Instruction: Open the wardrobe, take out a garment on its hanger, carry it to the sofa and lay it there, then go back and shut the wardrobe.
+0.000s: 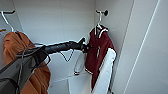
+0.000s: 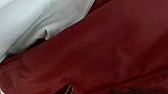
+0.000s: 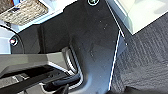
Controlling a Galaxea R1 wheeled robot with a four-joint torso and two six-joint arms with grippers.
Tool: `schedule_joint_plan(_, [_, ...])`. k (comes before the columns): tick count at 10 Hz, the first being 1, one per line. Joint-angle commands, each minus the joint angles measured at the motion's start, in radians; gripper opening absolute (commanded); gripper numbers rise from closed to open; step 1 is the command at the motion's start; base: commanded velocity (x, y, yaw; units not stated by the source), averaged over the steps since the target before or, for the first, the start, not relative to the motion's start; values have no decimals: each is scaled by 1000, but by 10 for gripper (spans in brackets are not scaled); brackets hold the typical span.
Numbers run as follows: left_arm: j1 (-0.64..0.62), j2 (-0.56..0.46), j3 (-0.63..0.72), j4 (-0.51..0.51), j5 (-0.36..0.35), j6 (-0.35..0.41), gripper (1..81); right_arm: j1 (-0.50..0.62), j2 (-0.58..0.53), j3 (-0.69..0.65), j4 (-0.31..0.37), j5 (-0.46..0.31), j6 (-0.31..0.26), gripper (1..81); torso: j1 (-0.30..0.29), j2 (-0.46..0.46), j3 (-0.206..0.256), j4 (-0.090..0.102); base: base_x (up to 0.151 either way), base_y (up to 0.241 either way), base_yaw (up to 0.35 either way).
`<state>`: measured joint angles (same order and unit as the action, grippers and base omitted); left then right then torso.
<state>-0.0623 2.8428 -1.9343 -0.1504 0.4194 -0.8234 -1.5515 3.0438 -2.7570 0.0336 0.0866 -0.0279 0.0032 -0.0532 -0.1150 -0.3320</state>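
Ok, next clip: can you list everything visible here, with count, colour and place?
Wardrobe: one, white, open, interior fills the head view.
Varsity jacket: one, maroon with white sleeves, hanging on the right inside.
Hanger: one, white, on a wall peg, carrying the varsity jacket.
Orange jacket: one, hanging on the left.
Woven basket: one, tan, in the right wrist view.
Carpet: dark grey floor.
Left end effector: black, at the varsity jacket's front.

The maroon jacket (image 1: 96, 53) with white sleeves hangs on its hanger (image 1: 99, 25) — inside the white wardrobe (image 1: 62, 22).
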Motion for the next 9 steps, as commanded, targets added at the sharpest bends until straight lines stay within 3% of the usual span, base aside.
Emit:
schedule_joint_plan(1, [-266,28,-54,-58,-48,-62,811,33,-3,-2,6,-53,2,811,0,0,0,0,0,0,0])
schedule_joint_plan(4, [-308,17,-57,-90,-116,-158,811,29,-7,-5,20,-53,2,811,0,0,0,0,0,0,0])
schedule_joint_plan(9, [-406,1,-32,-152,-146,-166,811,29,-3,-5,20,-53,2,811,0,0,0,0,0,0,0])
